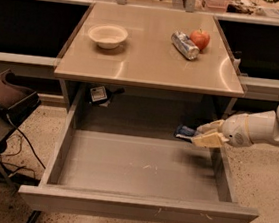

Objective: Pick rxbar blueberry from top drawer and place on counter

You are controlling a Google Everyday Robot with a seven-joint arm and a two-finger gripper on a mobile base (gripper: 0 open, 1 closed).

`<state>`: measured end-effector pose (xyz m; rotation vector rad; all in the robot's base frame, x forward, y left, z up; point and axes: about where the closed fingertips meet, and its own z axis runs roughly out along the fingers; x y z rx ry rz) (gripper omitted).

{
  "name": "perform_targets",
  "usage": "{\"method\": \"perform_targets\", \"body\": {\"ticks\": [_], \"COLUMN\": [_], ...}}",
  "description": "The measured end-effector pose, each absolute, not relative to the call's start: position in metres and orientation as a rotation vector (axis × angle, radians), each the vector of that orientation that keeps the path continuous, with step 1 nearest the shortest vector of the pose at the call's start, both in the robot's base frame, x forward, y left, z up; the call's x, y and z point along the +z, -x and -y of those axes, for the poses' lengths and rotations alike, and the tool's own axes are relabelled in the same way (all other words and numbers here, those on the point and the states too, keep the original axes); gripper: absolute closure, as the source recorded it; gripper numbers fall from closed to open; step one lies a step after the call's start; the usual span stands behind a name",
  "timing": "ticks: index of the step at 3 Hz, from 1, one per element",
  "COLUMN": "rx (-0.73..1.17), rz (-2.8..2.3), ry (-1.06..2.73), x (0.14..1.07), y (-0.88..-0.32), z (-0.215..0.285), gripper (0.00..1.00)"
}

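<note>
**Bar pinched over the open drawer**

The top drawer (136, 207) stands pulled out toward the near side, its smooth grey floor in view. Over its far right corner the gripper (200, 136) reaches in from the right, its fingers pinching one end of the rxbar blueberry (184, 132). The bar is held clear of the drawer floor, below the counter's edge. On the counter (145, 64) a white bowl (108, 35) sits far left. At far right a silver can (184, 44) lies on its side, with a red apple (200, 39) just beside it.
</note>
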<state>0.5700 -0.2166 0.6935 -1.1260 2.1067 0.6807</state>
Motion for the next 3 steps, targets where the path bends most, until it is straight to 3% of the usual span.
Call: {"method": "perform_targets", "body": {"ticks": [1, 3], "rx": [0.603, 0.283], "rz": [-2.075, -1.93], "ry": [1.127, 1.087], "x": [0.742, 0.951], "y": [-0.558, -0.499], "z": [0.219, 0.222], "gripper": [1.0, 1.0]}}
